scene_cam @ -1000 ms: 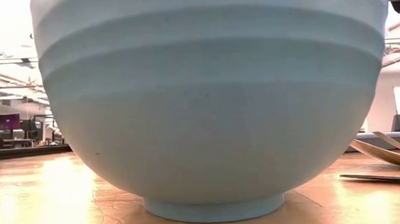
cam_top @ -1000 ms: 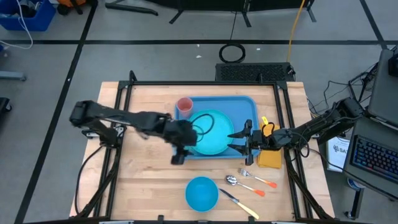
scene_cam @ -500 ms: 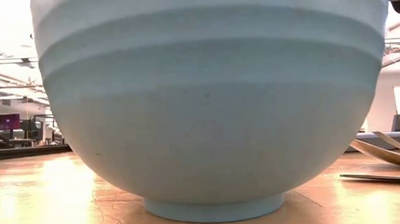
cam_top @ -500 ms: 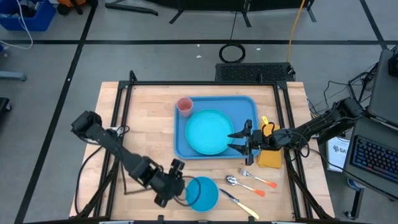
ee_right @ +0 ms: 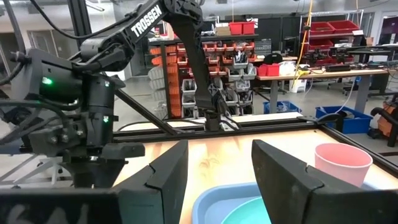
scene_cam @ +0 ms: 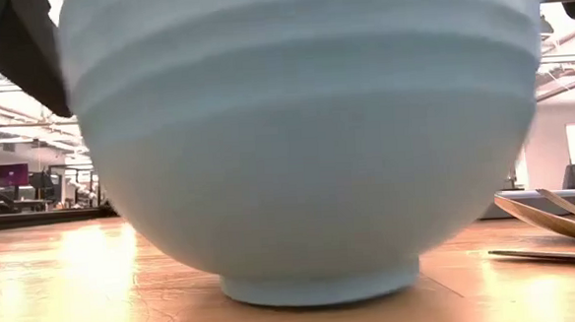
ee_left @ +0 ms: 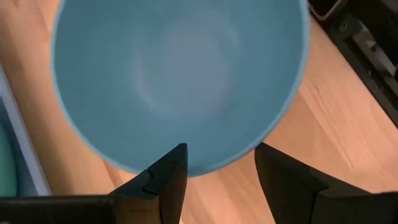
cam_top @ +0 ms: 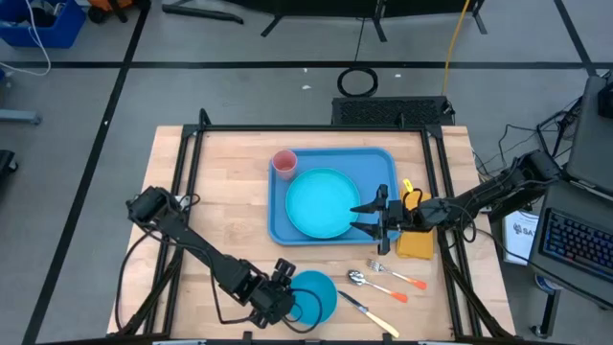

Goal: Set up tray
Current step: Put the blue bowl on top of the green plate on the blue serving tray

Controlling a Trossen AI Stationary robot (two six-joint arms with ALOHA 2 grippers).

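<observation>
Wooden table (cam_top: 220, 182) bears tray (cam_top: 383, 163); both arms' fingers (ee_left: 168, 180) part open, empty.

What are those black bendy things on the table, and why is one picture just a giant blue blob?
Those are two robot arms, each ending in a two-finger gripper. One camera looks down from above, one sits at table height, and each wrist carries one.

The blob is a blue bowl right in front of the table-height camera. From above, the left gripper is at that bowl's rim, fingers open with the edge between them, not yet lifting it.

The right gripper, also open, waits at the blue tray, which holds a turquoise plate and a pink cup. A fork, spoon and knife lie on the wooden table.
</observation>
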